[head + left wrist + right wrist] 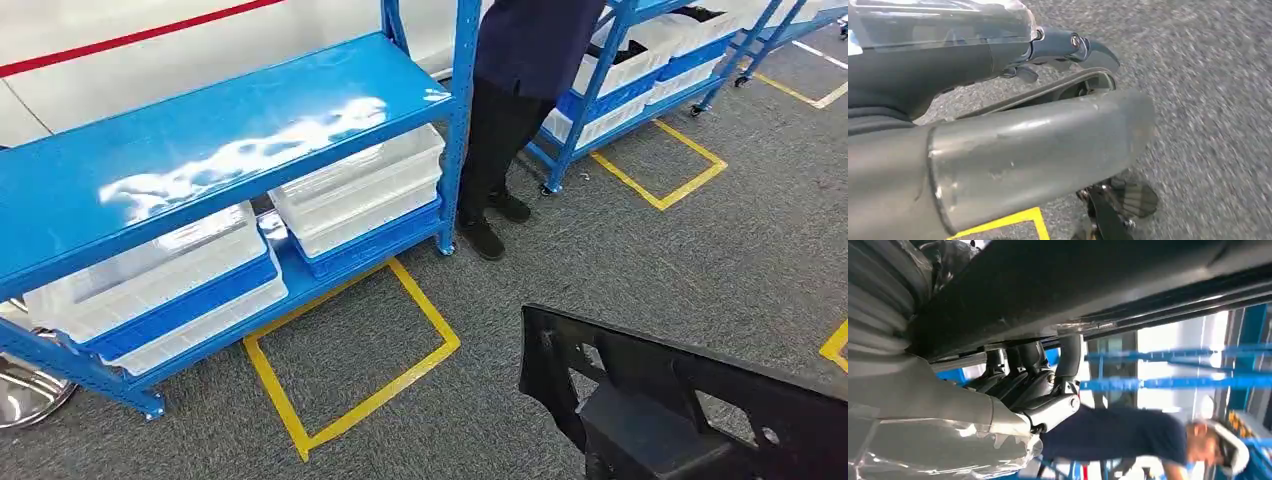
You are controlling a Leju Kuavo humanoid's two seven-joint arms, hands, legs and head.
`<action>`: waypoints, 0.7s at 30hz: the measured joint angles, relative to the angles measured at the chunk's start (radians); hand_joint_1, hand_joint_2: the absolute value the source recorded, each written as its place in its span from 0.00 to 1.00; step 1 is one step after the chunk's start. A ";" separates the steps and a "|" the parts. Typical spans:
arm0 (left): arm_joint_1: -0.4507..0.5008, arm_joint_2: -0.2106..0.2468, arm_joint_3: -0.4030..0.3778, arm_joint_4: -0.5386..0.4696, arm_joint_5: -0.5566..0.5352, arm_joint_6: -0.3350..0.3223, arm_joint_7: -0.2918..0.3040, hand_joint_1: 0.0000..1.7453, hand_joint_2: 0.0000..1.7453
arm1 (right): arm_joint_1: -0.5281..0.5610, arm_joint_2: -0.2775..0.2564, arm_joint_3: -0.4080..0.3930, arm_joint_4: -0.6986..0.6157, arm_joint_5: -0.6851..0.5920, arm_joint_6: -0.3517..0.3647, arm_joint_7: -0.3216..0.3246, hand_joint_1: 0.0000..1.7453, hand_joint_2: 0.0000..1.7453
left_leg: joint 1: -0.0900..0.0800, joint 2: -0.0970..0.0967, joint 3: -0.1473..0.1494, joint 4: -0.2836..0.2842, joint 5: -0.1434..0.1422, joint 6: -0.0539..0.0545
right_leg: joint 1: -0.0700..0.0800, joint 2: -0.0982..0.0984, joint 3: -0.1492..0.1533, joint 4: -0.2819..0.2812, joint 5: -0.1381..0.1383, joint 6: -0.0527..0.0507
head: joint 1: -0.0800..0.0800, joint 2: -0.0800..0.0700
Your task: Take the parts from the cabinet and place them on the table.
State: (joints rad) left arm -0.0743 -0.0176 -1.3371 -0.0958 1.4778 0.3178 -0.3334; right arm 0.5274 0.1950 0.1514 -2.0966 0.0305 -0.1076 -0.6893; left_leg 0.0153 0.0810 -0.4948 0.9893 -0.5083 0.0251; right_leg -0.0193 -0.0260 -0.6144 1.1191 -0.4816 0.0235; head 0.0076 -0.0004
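Note:
A large black plastic part (690,400) with cut-outs and ribs juts in at the lower right of the head view, above the grey carpet. In the right wrist view my right hand (1033,385) grips this black part (1073,285), its dark fingers curled around the part's edge. My left hand (1048,115) hangs over the carpet holding nothing, thumb stretched out and dark fingers (1083,47) apart from it. The blue cabinet (200,130) stands at the left with a bare top shelf and white bins (360,190) on the lower shelf.
A person (520,80) in dark clothes stands between the cabinet and a second blue rack (640,60) holding more white bins. Yellow tape squares (350,350) mark the carpet. A shiny metal base (25,390) sits at the far left.

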 joint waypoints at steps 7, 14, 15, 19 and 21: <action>-0.009 0.000 0.008 0.000 0.000 0.000 -0.002 0.00 0.00 | 0.015 0.024 -0.033 0.000 0.002 0.000 0.000 1.00 1.00 | -0.003 0.003 0.012 0.022 -0.037 -0.041 | 0.008 0.003 0.036 -0.091 0.009 -0.049 | -0.001 0.000; 0.003 0.000 0.017 0.000 0.000 0.000 -0.002 0.00 0.00 | 0.016 0.037 -0.044 0.000 0.003 0.011 0.000 1.00 1.00 | -0.002 -0.076 -0.097 0.233 -0.084 -0.037 | 0.013 0.092 0.031 -0.085 0.013 -0.061 | -0.001 0.000; 0.002 0.001 0.019 0.000 0.000 0.000 -0.002 0.00 0.00 | 0.016 0.041 -0.048 0.000 0.002 0.026 0.000 1.00 1.00 | -0.002 -0.093 -0.058 0.140 -0.030 -0.031 | 0.013 0.107 0.033 -0.083 0.013 -0.060 | -0.001 0.000; 0.002 0.003 0.020 0.001 0.000 0.000 0.000 0.00 0.00 | 0.016 0.064 -0.069 0.000 0.002 0.095 0.000 1.00 1.00 | -0.006 -0.159 -0.019 0.021 -0.008 -0.019 | 0.008 0.153 0.015 -0.078 0.020 -0.037 | 0.000 0.000; -0.002 0.003 0.021 0.001 0.000 0.000 0.000 0.00 0.00 | 0.019 0.076 -0.081 0.000 0.002 0.117 0.000 1.00 1.00 | -0.002 -0.134 -0.011 0.009 0.001 -0.008 | 0.011 0.180 0.010 -0.083 0.029 -0.021 | -0.001 0.000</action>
State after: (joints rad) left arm -0.0761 -0.0149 -1.3161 -0.0950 1.4778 0.3174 -0.3330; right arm 0.5465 0.2705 0.0702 -2.0970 0.0324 0.0092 -0.6893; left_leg 0.0128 -0.0530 -0.5056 0.9982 -0.5076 0.0171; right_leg -0.0082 0.1537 -0.6043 1.0361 -0.4530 0.0026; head 0.0069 0.0000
